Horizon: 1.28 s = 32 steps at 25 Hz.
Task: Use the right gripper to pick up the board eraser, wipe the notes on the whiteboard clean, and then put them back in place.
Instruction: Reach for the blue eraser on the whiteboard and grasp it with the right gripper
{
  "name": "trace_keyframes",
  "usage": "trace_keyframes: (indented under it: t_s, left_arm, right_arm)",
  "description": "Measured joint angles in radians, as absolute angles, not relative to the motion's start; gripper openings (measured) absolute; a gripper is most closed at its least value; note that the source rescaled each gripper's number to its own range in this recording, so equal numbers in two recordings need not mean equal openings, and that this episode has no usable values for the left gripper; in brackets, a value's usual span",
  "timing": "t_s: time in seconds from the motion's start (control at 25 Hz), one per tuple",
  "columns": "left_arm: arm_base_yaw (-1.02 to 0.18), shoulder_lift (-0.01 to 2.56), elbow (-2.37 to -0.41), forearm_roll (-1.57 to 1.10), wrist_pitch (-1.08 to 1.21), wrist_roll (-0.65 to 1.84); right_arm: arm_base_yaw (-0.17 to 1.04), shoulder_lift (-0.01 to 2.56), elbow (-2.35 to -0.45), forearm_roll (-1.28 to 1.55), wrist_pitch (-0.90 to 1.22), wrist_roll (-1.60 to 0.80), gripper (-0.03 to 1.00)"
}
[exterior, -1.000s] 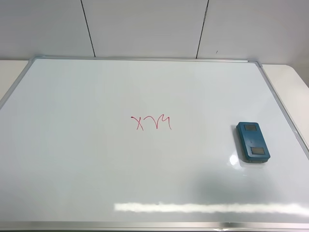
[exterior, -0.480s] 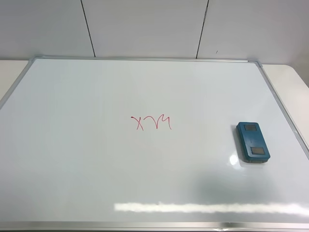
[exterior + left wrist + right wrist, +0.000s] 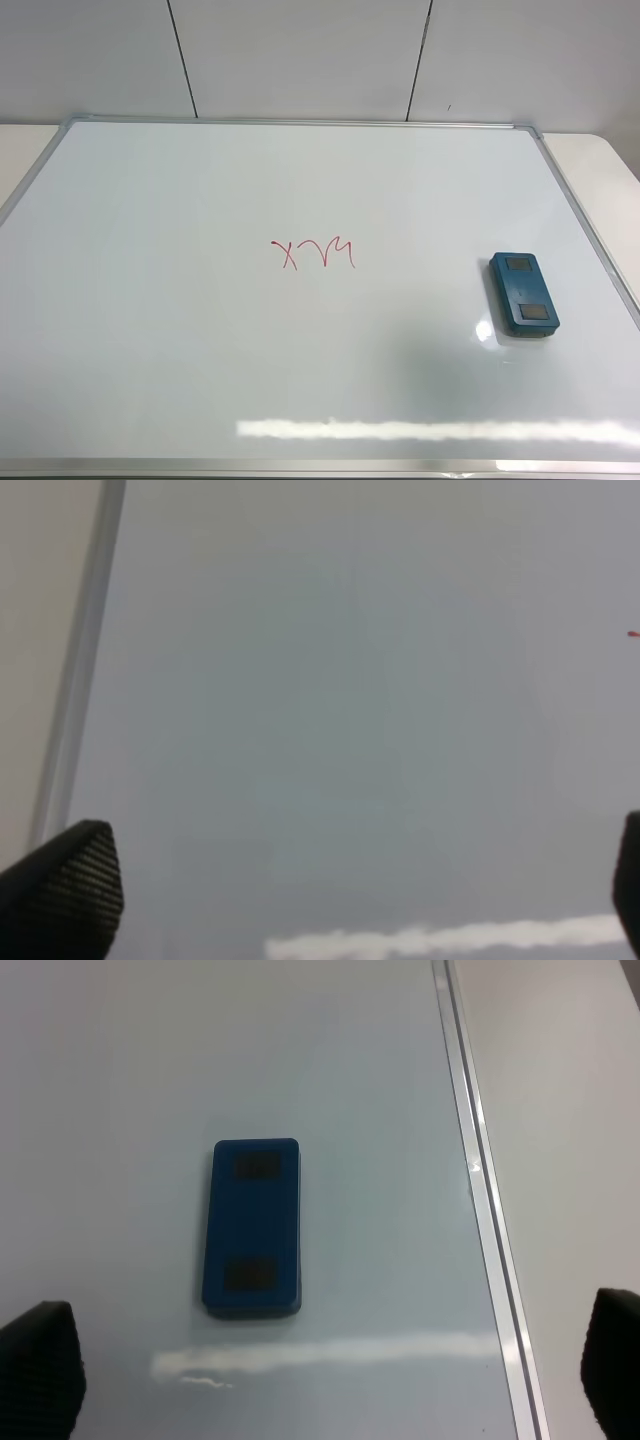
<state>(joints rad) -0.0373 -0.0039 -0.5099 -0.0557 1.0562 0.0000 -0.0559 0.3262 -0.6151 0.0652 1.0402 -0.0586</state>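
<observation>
The teal-blue board eraser (image 3: 523,293) lies flat on the whiteboard (image 3: 200,350) near its right edge. The red notes (image 3: 313,254) sit at the board's middle, well left of the eraser. Neither gripper shows in the high view. In the right wrist view the eraser (image 3: 251,1227) lies ahead of my right gripper (image 3: 330,1380), whose fingertips (image 3: 40,1370) stand wide apart, open and empty. In the left wrist view my left gripper (image 3: 360,890) is open and empty over bare board, with a speck of the red notes (image 3: 633,634) at the frame's edge.
The board's silver frame (image 3: 590,235) runs just right of the eraser, also seen in the right wrist view (image 3: 480,1210). A beige table surface (image 3: 605,165) lies beyond it. A grey panelled wall (image 3: 300,55) stands behind the board.
A faint shadow on the board near the eraser's lower left has shifted slightly. The eraser and notes have not moved.
</observation>
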Motion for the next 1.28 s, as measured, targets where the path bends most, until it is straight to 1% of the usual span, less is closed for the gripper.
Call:
trace_keyframes:
  t_s: [0.48,0.92,1.04,1.28]
  left_arm:
    - [-0.037,-0.004,-0.51,-0.056,1.056,0.0]
    - [-0.037,-0.004,-0.51,-0.056,1.056,0.0]
    - [-0.037,-0.004,-0.51,-0.056,1.056,0.0]
    - [-0.037,-0.004,-0.51,-0.056,1.056,0.0]
  right_arm:
    - [-0.056,0.796,-0.816,0.066,1.024,0.01,1.0]
    - [-0.053,1.094,-0.844,0.094,1.01,0.074,1.0]
    - [-0.022,1.166,-0.845,0.094,0.979,0.079,1.0]
    - [0.09,1.309,-0.845,0.095,0.891,0.109,1.0]
